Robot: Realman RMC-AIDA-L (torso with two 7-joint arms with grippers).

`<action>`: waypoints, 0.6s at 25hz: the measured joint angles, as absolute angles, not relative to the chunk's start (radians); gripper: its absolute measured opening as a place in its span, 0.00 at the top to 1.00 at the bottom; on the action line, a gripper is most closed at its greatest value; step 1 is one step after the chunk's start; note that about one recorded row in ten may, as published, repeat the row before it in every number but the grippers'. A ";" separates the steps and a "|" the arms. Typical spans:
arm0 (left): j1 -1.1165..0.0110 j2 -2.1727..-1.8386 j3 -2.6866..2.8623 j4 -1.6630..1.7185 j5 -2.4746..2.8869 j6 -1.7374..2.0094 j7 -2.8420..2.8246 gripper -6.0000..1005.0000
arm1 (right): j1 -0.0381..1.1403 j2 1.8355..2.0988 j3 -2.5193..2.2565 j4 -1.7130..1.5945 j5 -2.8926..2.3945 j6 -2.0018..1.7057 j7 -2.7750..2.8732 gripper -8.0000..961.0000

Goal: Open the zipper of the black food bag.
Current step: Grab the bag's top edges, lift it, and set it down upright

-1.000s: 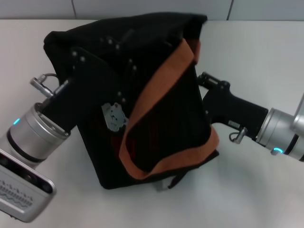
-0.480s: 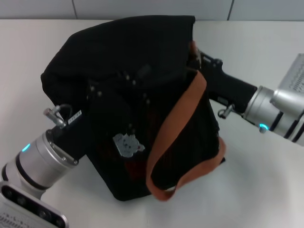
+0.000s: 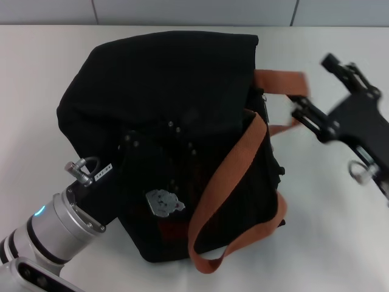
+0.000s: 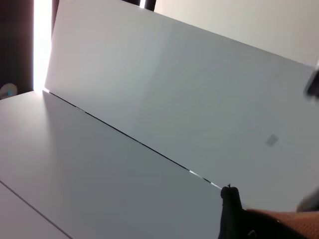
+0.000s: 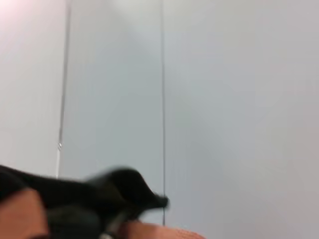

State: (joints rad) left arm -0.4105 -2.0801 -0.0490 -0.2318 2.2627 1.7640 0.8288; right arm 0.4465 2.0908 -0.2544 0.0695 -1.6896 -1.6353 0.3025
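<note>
White table (image 3: 340, 243) — black food bag (image 3: 164, 97) between left fingers, hidden, and right fingers (image 3: 310, 91), spread, empty.

We count one boxy black fabric food bag (image 3: 164, 128) on the white worktop (image 3: 48, 73). Two orange-brown strap handles (image 3: 228, 182) on it. One small grey bear patch (image 3: 164, 202) showing. Two robot arms in shot: the left gripper (image 3: 130, 182) and the right gripper (image 3: 316, 106).
</note>
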 joint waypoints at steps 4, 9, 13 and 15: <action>-0.410 -2.080 -0.051 -0.233 2.263 1.757 0.830 0.91 | 0.383 2.092 -0.280 0.115 -1.727 -1.759 0.105 0.13; -0.411 -2.080 -0.054 -0.237 2.262 1.755 0.830 0.91 | 0.377 2.092 -0.285 0.188 -1.772 -1.753 -0.061 0.13; -0.410 -2.080 -0.056 -0.243 2.257 1.755 0.830 0.91 | 0.364 2.092 -0.232 0.226 -1.757 -1.725 -0.106 0.13; -0.410 -2.080 -0.057 -0.244 2.255 1.755 0.830 0.91 | 0.350 2.092 -0.205 0.226 -1.755 -1.722 -0.104 0.13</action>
State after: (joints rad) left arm -0.4102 -2.0800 -0.0566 -0.2438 2.2548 1.7545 0.8305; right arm 0.3504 2.0920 -0.2048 0.2256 -1.7554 -1.7216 -0.1040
